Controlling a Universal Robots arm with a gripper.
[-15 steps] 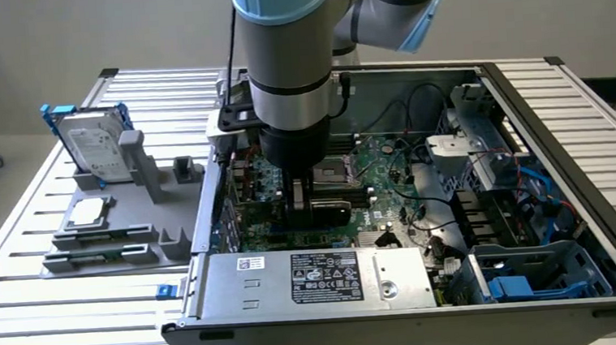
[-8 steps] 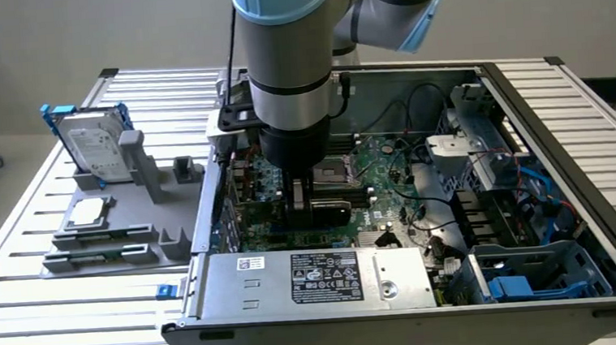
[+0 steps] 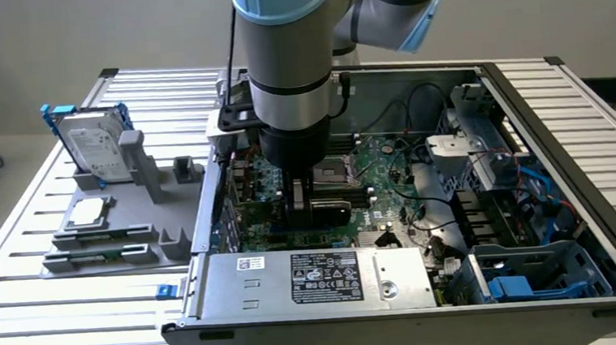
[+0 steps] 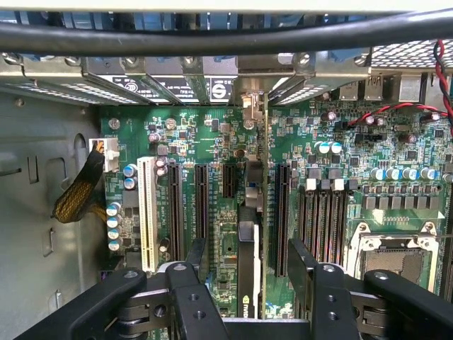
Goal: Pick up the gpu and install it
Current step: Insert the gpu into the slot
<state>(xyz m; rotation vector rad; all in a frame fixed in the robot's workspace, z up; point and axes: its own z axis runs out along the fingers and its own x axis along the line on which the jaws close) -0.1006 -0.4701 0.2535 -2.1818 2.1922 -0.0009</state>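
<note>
While my arm reaches down into the open computer case (image 3: 570,203), my jaws (image 4: 248,283) stand apart over the motherboard (image 4: 212,177), one black finger (image 4: 195,273) on each side of the gpu (image 4: 248,255) and neither visibly pressing on it. The gpu stands on edge in the motherboard, seen from above as a thin dark strip with a green board edge, in line with the row of long black expansion slots (image 4: 200,202); whether it is fully seated I cannot tell. It sits between two of those black slots, and the white slot (image 4: 147,212) lies further off on the same side as the yellow-sleeved cable (image 4: 78,195). On the far side of the gpu from the white slot are the memory slots (image 4: 322,216) and the square processor socket (image 4: 393,255). In the exterior view my jaws (image 3: 316,208) hang low inside the case, just behind the grey power supply (image 3: 316,282) with its white label. Outside the case, on the table (image 3: 36,322) toward the exterior view's left, a grey holder (image 3: 127,226) carries the silver hard drive (image 3: 95,151) in its blue frame, standing upright, well apart from the case and from me.
</note>
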